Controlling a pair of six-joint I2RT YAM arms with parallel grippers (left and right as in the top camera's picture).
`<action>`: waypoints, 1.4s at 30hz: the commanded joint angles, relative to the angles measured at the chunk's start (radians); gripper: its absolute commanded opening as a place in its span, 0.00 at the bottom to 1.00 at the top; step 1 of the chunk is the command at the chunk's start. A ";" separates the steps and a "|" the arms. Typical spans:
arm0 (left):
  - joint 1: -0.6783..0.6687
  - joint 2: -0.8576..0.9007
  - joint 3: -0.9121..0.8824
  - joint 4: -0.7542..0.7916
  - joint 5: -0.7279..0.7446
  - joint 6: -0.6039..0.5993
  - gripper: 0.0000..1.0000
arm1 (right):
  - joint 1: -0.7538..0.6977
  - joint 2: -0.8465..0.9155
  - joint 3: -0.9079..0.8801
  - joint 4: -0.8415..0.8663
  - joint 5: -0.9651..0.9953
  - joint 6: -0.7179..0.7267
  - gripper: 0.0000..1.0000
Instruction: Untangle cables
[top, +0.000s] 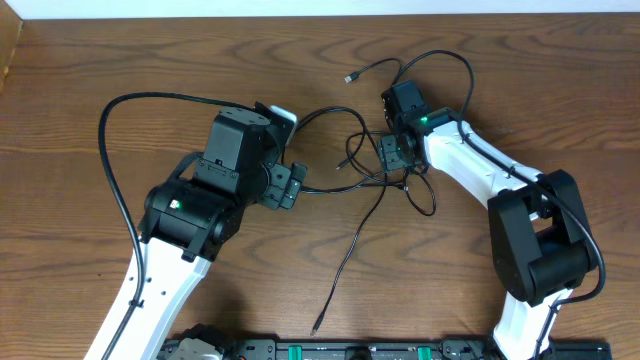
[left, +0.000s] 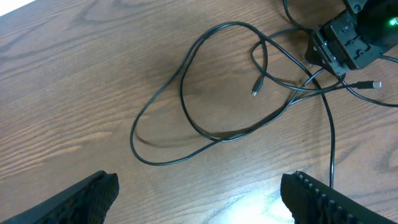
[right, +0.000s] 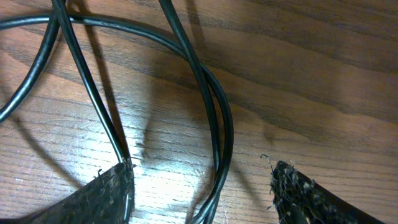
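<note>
Because the cables (top: 372, 185) lie crossed over one another in the middle of the tabletop (top: 80, 110), both arms have been brought in from opposite sides so that each end effector faces the knot of strands. Judging by this, the job is at the stage of picking a strand to pull free, and nothing has been separated yet: loops overlap, one plug end (top: 349, 77) lies apart toward the far edge, and another strand trails toward the near edge. In its wrist view the left end effector (left: 199, 193) stands wide open above bare wood, just short of the nearest loop (left: 180, 118), holding nothing. The right end effector (right: 202, 186) sits low over the tangle with its jaws apart; two strands (right: 217, 130) run between its fingers (right: 102, 193), one passing close against the left finger, but the jaws have not closed on them, so no cable is gripped.
</note>
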 joint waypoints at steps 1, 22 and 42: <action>0.000 0.002 0.001 -0.003 -0.001 -0.006 0.89 | -0.003 0.007 -0.014 0.000 0.019 -0.003 0.70; 0.000 0.002 0.001 -0.003 -0.001 -0.006 0.89 | -0.003 0.037 -0.104 0.044 0.018 0.001 0.36; 0.001 0.002 0.001 -0.003 -0.001 -0.005 0.89 | -0.003 -0.106 0.212 -0.151 0.090 -0.099 0.01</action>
